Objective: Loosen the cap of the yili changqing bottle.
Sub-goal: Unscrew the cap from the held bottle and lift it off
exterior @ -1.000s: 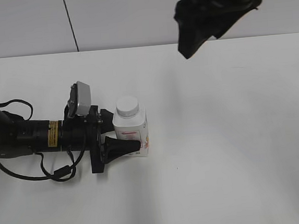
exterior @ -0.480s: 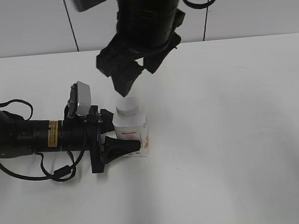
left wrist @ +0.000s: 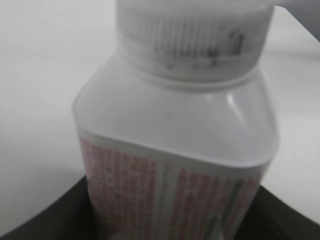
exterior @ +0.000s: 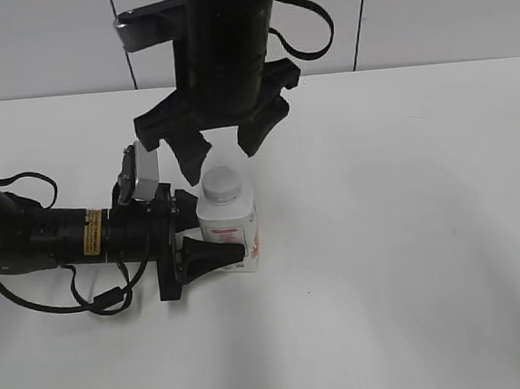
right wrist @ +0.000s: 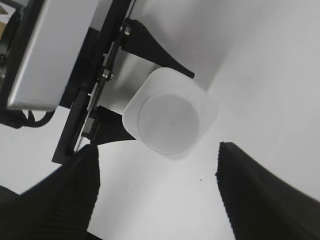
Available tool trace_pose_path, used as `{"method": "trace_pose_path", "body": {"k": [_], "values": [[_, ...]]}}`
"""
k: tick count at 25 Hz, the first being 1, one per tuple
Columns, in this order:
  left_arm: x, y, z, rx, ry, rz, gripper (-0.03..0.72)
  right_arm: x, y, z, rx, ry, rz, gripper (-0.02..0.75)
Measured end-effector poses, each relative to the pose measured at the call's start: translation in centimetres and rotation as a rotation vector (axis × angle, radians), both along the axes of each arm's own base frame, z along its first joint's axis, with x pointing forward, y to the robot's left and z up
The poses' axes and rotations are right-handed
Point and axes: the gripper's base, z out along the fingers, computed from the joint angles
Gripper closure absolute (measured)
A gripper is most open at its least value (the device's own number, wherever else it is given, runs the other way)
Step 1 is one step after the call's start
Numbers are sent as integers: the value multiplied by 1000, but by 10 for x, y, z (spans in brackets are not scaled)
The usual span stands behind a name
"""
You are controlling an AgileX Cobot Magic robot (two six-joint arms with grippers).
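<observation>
The yili changqing bottle stands upright on the white table, white with pink-red print. Its round white cap is on the neck. My left gripper lies low on the table and is shut on the bottle's body. In the left wrist view the bottle fills the frame, with the ribbed cap at the top. My right gripper hangs open just above the cap, fingers on either side. In the right wrist view the cap shows from above, ahead of the open fingers.
The white table stretches to the right and front. The left arm with its cables lies along the table's left side. A grey wall stands behind.
My right arm has swung in from the upper right and come down over the bottle, its fingers now spread just above the cap. The left gripper and bottle have not moved.
</observation>
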Motion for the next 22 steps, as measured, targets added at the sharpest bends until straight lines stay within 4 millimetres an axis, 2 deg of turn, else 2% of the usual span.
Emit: {"method": "trace_pose_path", "body": {"k": [6,15,22], "values": [[0,0,0,0,0,0,252,8,2,-20,-8,62,-250,161],[0,0,0,1,0,0,252,14,3,-24,-2,75,-329,162],[0,0,0,2,0,0,252,18,6,-40,-13,106,-342,207]]}}
